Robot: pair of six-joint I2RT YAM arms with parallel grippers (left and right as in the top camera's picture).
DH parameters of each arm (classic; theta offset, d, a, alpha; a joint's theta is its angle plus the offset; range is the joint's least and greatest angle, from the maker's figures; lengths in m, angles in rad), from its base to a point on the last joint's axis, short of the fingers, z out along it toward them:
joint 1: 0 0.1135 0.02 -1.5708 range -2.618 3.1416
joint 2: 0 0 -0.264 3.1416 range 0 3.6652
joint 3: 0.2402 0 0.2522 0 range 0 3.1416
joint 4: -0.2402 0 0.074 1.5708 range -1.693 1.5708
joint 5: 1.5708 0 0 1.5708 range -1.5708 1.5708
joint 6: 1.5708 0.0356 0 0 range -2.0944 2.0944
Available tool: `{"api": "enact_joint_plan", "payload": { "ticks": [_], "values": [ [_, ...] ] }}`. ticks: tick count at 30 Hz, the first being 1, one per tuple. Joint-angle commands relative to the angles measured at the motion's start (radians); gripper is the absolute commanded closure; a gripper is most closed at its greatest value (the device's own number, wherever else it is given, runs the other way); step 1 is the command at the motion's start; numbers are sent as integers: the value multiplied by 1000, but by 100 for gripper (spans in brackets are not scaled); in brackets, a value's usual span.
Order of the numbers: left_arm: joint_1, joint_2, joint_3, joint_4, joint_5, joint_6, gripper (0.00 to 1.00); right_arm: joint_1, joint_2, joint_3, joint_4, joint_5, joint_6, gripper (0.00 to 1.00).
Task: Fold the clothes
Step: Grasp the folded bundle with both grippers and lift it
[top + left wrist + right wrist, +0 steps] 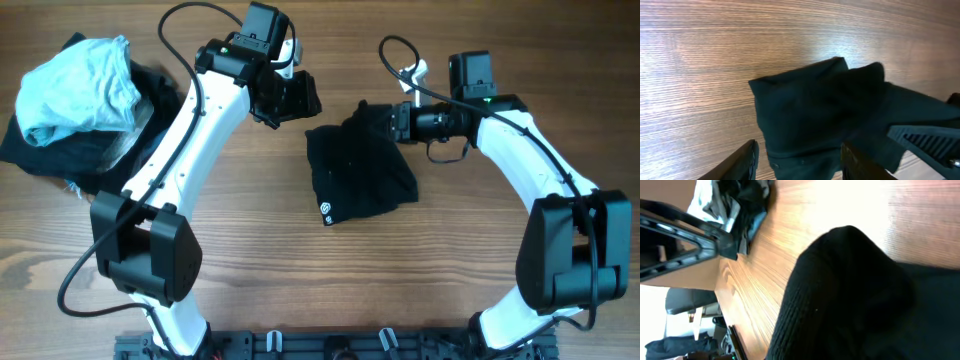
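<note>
A black garment point(360, 170) lies partly folded in the middle of the table, with a small white logo near its front left corner. My right gripper point(397, 122) is at the garment's back right edge and is shut on the cloth, which rises toward it. In the right wrist view the black cloth point(855, 295) fills the lower right of the frame and hides the fingers. My left gripper point(303, 98) is open and empty, hovering just beyond the garment's back left corner. In the left wrist view its fingers point(800, 162) are spread apart above the garment point(805, 110).
A pile of clothes sits at the table's back left: a light blue garment point(75, 85) on top of dark ones point(50, 150). The pile also shows in the right wrist view point(737, 202). Bare wood point(330, 280) runs along the front.
</note>
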State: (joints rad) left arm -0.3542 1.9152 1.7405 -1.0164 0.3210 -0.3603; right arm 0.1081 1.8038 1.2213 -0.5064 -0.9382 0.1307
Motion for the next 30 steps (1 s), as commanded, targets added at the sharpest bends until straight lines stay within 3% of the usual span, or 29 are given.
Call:
{"api": "enact_joint_plan", "payload": {
  "ticks": [1,2,3,4,6,8,11,13,14,15,16,17,19,20,22,24,28,30],
  "values": [
    [-3,-22,19,2,-27,16,45,-5,-29,22,8,114,26,96],
    [-3,-22,19,2,-27,16,43,-5,-29,22,-9,220,27,92],
    [-3,-22,19,2,-27,16,42,-5,-29,22,-29,342,35,42],
    [-3,-22,18,0,-27,16,41,-5,-29,22,-61,529,95,14],
    [-3,-22,18,-24,-27,16,40,-18,-29,23,-111,740,166,10],
    [-3,-21,17,-65,-27,16,39,-51,-42,23,-143,727,165,16],
    [-3,-21,6,-101,-27,16,37,-90,-108,23,-148,540,142,26],
    [-3,-21,-15,-113,-27,16,36,-92,-174,23,-154,327,11,46],
    [-3,-21,-26,-119,-27,16,36,-84,-198,22,-172,257,-5,61],
    [-3,-21,-38,-119,-26,16,36,-67,-211,22,-195,233,-6,80],
    [-3,-21,-53,-119,-26,16,38,-49,-211,22,-213,240,-12,91],
    [-3,-21,-68,-117,-22,16,38,-17,-196,11,-225,268,-17,96],
    [-3,-21,-99,-112,3,16,25,37,-152,-34,-207,312,31,96],
    [-3,-21,-113,-104,27,16,26,58,-119,-60,-193,345,65,96],
    [-6,-21,-143,-71,107,16,45,75,-43,-96,-175,417,163,96],
    [-22,-21,-182,-19,167,16,70,73,50,-123,-132,426,223,96],
    [-72,-21,-260,42,207,11,77,56,158,-123,-119,407,350,96],
    [-103,-19,-312,106,249,11,76,43,137,-119,-114,334,293,94]
  ]
}}
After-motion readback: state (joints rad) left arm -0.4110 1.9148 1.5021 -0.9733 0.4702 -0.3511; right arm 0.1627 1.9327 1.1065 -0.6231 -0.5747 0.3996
